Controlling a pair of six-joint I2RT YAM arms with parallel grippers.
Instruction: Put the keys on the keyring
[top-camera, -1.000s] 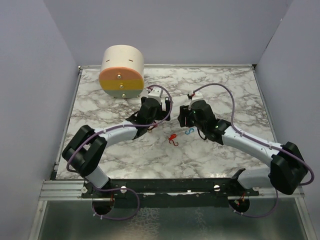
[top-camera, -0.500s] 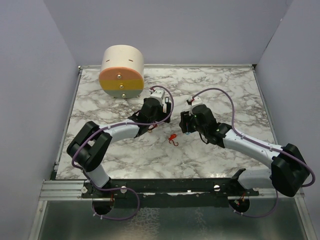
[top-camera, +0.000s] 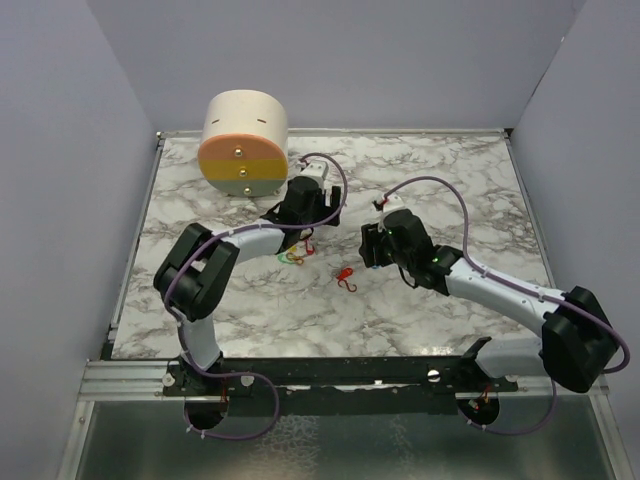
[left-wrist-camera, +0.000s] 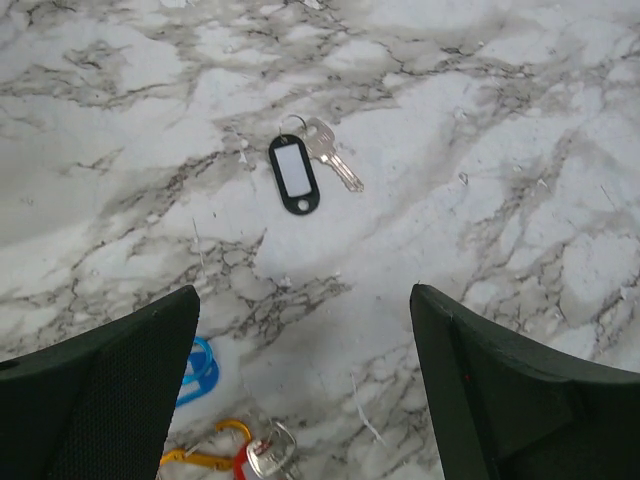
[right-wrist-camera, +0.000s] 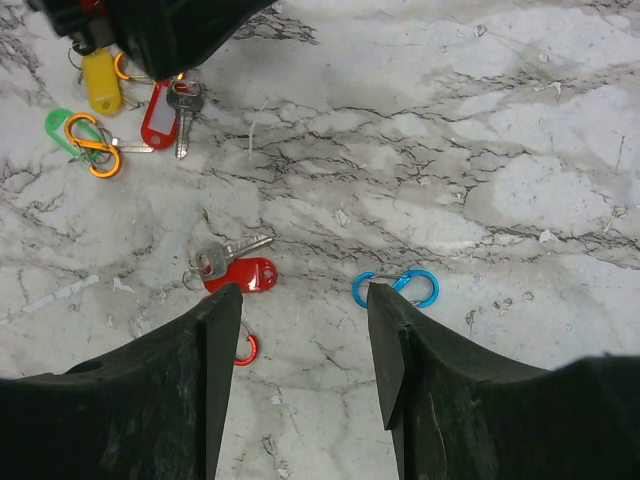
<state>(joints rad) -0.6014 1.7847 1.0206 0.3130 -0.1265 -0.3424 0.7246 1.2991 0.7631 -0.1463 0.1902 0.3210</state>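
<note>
Container: cream-and-orange cylinder (top-camera: 243, 145) at the far left of the worktop (top-camera: 450, 180), front face shut with three small studs; its inside is hidden
Keys near the cylinder: yellow tag (right-wrist-camera: 100, 80), red tag (right-wrist-camera: 160, 112) with a key, green tag (right-wrist-camera: 58, 125) and orange clip (right-wrist-camera: 98, 158), a loose bunch on the cylinder's arm-base side
Keys farther from the cylinder: second red tag (right-wrist-camera: 245, 274) with a key, red clip (right-wrist-camera: 247, 348), blue clip (right-wrist-camera: 395, 288), out toward mid-worktop
Black tag (left-wrist-camera: 295, 173): flat on the marble, one key on its ring; place relative to the cylinder cannot be told
Left end effector (left-wrist-camera: 305, 300): fingers wide apart, empty, near the cylinder
Right end effector (right-wrist-camera: 305, 290): fingers apart, gripping nothing, well away from the cylinder
</note>
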